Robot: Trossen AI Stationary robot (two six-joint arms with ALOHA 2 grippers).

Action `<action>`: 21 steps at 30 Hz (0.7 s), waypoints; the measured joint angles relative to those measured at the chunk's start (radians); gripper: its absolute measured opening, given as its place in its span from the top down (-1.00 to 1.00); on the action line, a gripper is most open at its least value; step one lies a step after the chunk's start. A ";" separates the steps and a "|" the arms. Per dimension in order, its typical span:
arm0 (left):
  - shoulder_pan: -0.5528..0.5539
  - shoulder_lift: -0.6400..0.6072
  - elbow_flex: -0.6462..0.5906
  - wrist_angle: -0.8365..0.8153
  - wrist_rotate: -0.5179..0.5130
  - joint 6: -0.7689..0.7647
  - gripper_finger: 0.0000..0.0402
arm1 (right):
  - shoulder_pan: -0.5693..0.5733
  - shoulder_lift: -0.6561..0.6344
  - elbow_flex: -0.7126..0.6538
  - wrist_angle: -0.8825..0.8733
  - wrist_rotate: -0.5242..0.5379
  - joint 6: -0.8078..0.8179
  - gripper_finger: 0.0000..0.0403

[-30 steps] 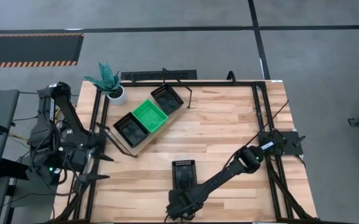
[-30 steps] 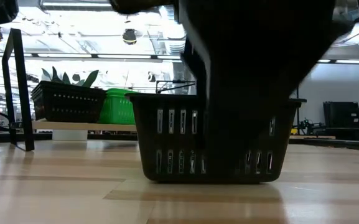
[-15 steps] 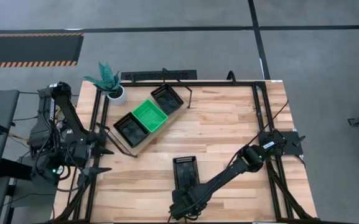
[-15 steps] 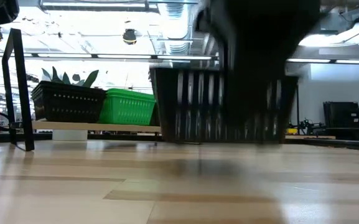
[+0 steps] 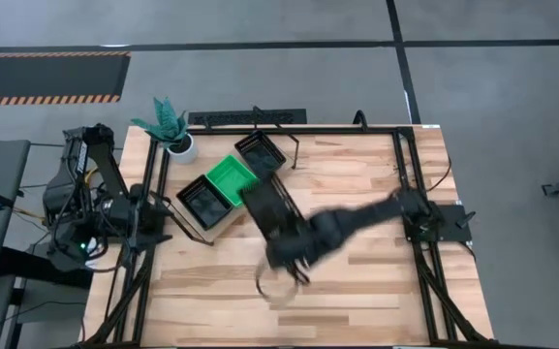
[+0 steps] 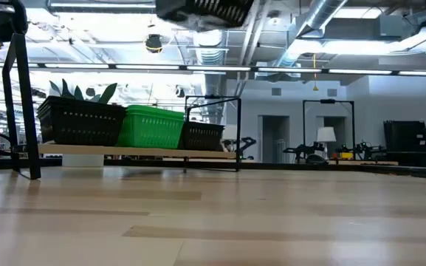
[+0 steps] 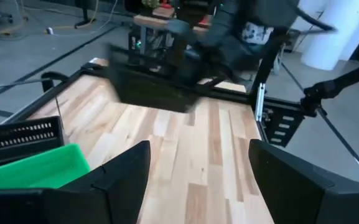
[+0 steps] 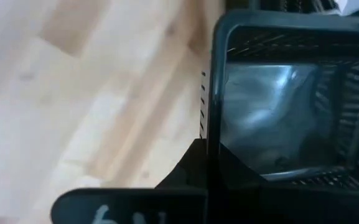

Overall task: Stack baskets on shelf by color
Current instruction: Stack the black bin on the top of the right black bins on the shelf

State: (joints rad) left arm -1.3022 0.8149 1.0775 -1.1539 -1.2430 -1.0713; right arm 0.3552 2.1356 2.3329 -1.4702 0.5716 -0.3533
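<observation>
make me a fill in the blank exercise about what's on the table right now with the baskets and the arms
1. The right gripper carries a basket whose colour is ____.
2. The number of baskets on the shelf is ____.
3. The green basket sits ____ the two black ones on the shelf.
4. The plant stands at the table's far ____ corner, as the high view shows it.

Missing words: black; three; between; left

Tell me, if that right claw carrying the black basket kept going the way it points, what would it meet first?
Probably the shelf, near its green basket. The right gripper, holding a black basket, points that way, though height is unclear.
</observation>
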 joint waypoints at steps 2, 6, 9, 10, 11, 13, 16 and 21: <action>0.000 0.000 0.000 -0.022 0.000 -0.001 -0.30 | -0.084 -0.012 0.000 0.020 -0.010 -0.054 0.97; 0.000 0.003 0.000 -0.083 0.005 -0.029 -0.30 | -0.251 -0.004 -0.001 0.015 -0.055 -0.124 0.98; 0.000 0.002 0.000 -0.122 0.004 -0.067 -0.30 | -0.339 -0.001 -0.001 0.091 -0.086 -0.235 0.98; 0.000 0.002 0.000 -0.130 0.003 -0.078 -0.30 | -0.359 0.004 0.001 0.139 -0.106 -0.279 0.98; 0.000 0.002 0.000 -0.138 0.003 -0.090 -0.30 | -0.378 0.005 0.001 0.186 -0.134 -0.321 0.98; 0.000 0.002 0.000 -0.145 0.005 -0.101 -0.30 | -0.417 0.010 -0.002 0.242 -0.193 -0.398 0.98; 0.000 0.003 0.000 -0.142 0.005 -0.103 -0.30 | -0.470 0.011 -0.001 0.285 -0.255 -0.466 0.98; 0.000 0.005 0.000 -0.143 -0.010 -0.102 -0.30 | -0.553 0.030 -0.032 0.322 -0.343 -0.500 0.98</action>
State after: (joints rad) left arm -1.3022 0.8200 1.0775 -1.2970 -1.2529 -1.1736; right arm -0.1979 2.1657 2.3012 -1.1479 0.2288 -0.8535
